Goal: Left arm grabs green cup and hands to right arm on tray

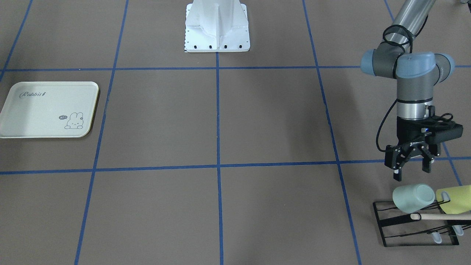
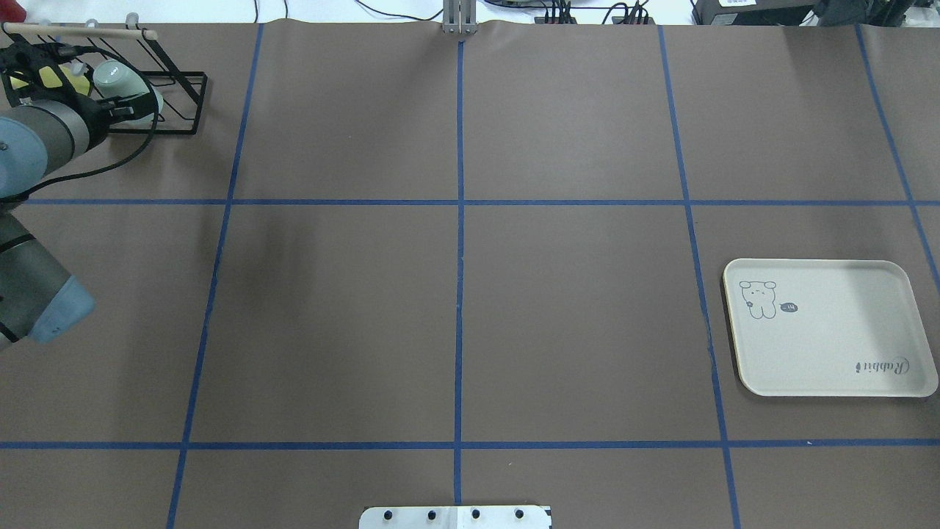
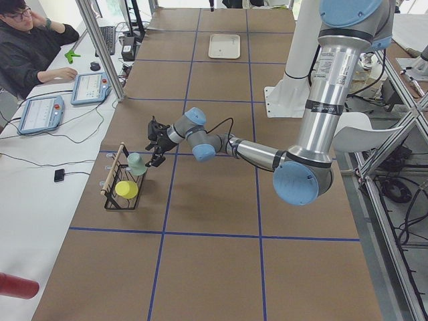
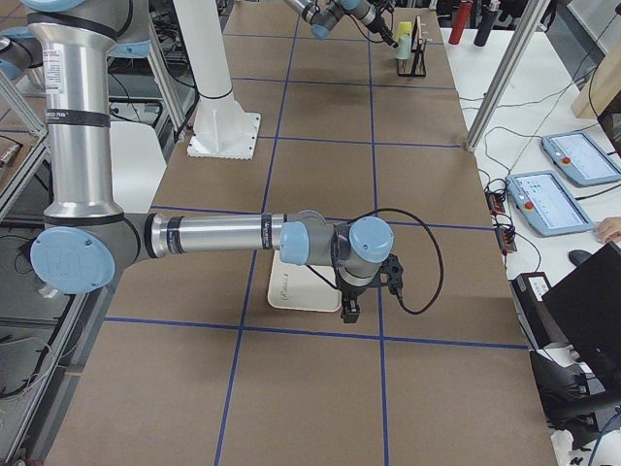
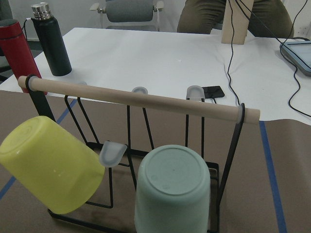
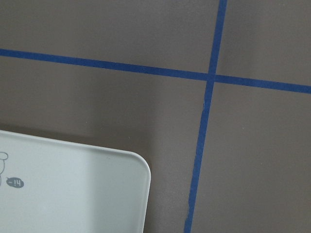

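**A:** How did the left arm (image 1: 412, 92) stand?

**B:** It reached out to the far corner of the table on its own side. The wrist was turned downward beside the black wire rack (image 1: 382, 222).

**A:** And the left gripper (image 1: 412, 172)?

**B:** Its fingers were spread wide with nothing between them. It hung just short of the green cup (image 1: 414, 197) and touched nothing that I could see.

**A:** Where was the cup?

**B:** On the rack, tipped over a peg with its base toward the left wrist camera. It sat just beside the yellow-green cup (image 1: 456, 199), near the rack's wooden bar (image 1: 441, 216).

**A:** And the right arm (image 4: 223, 235)?

**B:** Its forearm was level and its wrist bent down at the edge of the tray (image 1: 48, 110), well apart from the cup. The right gripper (image 4: 349, 309) showed only small, from the side. I could not tell whether its fingers were apart or together.
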`<state>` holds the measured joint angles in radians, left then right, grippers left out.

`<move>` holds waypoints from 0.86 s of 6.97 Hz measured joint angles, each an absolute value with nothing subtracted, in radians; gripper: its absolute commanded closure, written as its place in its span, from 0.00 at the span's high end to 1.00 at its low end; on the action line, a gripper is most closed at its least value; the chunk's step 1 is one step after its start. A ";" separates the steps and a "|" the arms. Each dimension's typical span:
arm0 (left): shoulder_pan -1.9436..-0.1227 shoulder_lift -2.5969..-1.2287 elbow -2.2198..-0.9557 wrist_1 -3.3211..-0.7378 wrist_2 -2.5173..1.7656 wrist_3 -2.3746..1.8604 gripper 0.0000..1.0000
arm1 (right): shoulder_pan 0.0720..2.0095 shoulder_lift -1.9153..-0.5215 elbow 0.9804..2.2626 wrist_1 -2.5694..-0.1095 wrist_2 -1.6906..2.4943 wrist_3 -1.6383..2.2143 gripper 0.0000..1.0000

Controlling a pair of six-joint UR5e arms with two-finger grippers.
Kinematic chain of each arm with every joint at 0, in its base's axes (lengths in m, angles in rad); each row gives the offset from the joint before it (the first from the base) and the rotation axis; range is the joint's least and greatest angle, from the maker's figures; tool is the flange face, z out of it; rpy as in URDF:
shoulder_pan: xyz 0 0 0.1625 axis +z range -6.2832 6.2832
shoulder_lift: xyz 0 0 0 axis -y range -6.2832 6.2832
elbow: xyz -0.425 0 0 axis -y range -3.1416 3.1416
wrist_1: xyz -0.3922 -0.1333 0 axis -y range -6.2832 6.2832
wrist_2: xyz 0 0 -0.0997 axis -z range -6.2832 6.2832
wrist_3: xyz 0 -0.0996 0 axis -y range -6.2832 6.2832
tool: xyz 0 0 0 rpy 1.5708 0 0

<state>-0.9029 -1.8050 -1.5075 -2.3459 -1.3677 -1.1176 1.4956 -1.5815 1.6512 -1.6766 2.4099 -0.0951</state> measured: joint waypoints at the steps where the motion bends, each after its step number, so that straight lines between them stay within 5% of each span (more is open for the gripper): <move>1: -0.902 -1.825 -1.490 -2.347 -1.367 -1.099 1.00 | 1.496 -1.582 1.651 -1.677 2.410 -0.095 1.00; 6: -0.909 -1.834 -1.477 -2.371 -1.368 -0.935 1.00 | 1.495 -1.582 1.651 -1.677 2.410 -0.095 1.00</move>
